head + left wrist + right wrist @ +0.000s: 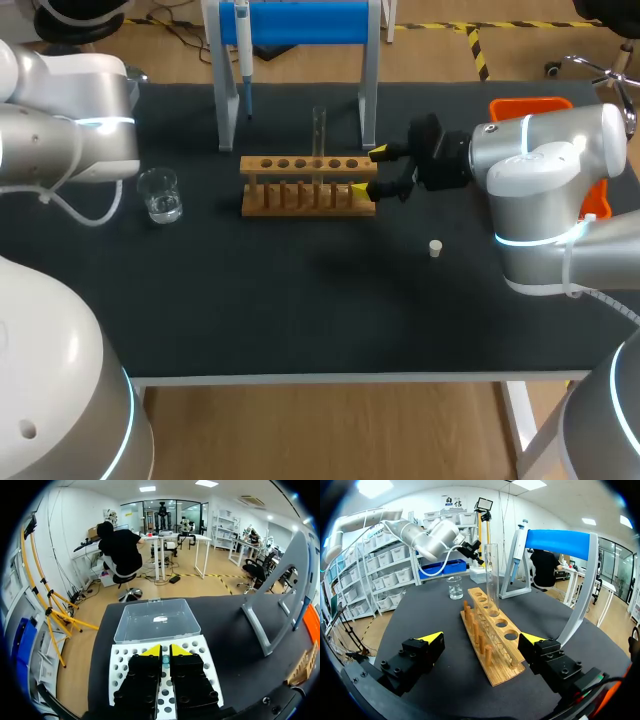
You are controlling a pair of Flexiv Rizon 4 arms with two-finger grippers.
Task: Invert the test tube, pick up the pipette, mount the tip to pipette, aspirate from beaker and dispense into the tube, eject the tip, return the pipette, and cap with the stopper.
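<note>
A glass test tube (319, 135) stands upright in the wooden rack (300, 164), seen also from the right wrist as the tube (491, 575) in the rack (503, 669). My right gripper (368, 171) is open at the rack's right end, its fingers either side of that end (482, 639) without touching. My left gripper (165, 652) hangs over the white tip box (202, 650), shut on a small bluish pipette tip (165, 658). The pipette (243, 50) hangs on the blue-topped stand. The beaker (160, 195) sits left of the rack, the white stopper (435, 248) to its right front.
The tip box's clear lid (155, 620) lies open beyond the left gripper. The stand's grey legs (368, 90) rise just behind the rack. An orange bin (545, 108) sits at the back right, behind my right arm (545, 190).
</note>
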